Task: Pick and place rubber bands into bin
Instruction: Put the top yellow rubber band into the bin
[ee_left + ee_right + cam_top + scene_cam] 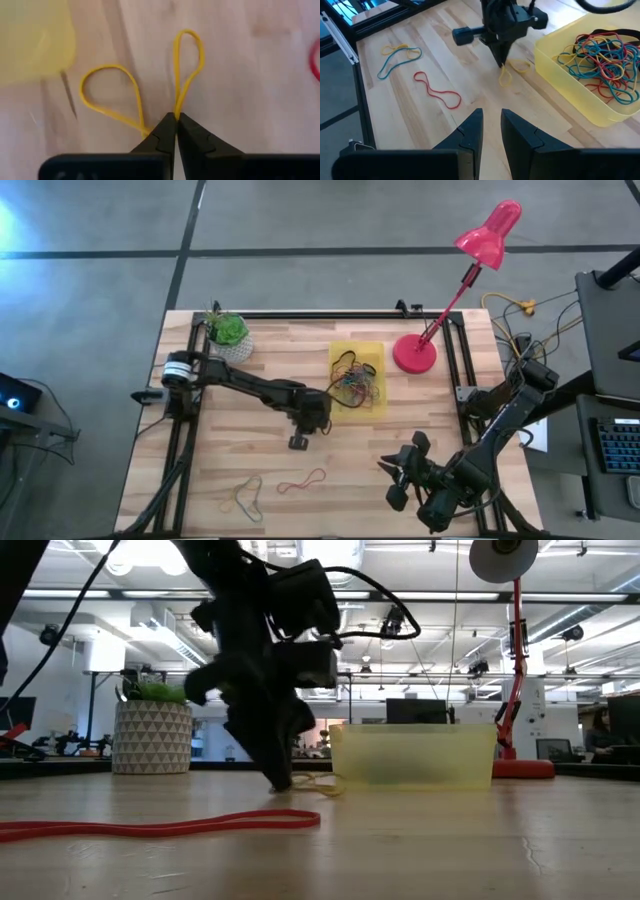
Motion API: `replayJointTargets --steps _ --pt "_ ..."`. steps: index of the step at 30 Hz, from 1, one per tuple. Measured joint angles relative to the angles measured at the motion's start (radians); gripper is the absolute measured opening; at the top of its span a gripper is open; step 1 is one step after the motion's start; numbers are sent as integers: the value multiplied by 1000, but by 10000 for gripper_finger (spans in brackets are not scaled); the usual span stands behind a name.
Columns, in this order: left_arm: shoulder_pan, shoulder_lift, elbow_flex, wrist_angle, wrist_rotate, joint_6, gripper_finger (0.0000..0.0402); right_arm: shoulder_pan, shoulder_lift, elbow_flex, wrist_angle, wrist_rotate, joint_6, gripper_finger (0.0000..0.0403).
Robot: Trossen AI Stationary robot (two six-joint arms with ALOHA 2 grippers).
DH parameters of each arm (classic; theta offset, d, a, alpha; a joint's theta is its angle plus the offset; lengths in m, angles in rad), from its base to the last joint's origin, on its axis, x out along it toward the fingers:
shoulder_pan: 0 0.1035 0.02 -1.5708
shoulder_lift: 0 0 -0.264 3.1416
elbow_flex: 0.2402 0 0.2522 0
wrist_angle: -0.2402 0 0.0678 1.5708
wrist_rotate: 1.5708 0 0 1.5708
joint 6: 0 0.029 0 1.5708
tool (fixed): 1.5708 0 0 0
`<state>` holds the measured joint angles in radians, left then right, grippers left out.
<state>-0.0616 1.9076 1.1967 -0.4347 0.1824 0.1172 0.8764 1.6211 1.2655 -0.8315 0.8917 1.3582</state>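
Note:
My left gripper (pixel 322 423) stands just off the near left corner of the yellow bin (pixel 358 350), fingers down at the wooden tabletop and shut on a yellow rubber band (pixel 187 55). A tangle of many coloured rubber bands (pixel 600 55) lies inside the bin. A red band (pixel 302 480) and a yellow and blue pair (pixel 243 495) lie loose near the table's front edge. My right gripper (pixel 490 130) hovers over the near right part of the table, open, with nothing between its fingers. My left gripper pinches the yellow rubber band near its middle (pixel 176 114) between its two fingertips. The fingers come steeply from above, slanting toward the bin. To either side of the tips the band spreads into two slack loops (pixel 110 95) that lie on the wood.
A white pot with a green plant (pixel 228 335) stands at the far left. A pink desk lamp (pixel 415 352) has its base just right of the bin. Black frame rails run along the table's left and right edges. Bare wood lies between the bin and the loose bands.

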Motion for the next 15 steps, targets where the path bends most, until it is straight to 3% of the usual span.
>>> replayJointTargets --steps 9,15 --pt "-10 -193 -1 -14 -5 2 0 0 0 -11 -1 -3 -5 59" --pt "-4 -321 1 64 -103 4 0 0 0 -19 0 -3 -8 59"
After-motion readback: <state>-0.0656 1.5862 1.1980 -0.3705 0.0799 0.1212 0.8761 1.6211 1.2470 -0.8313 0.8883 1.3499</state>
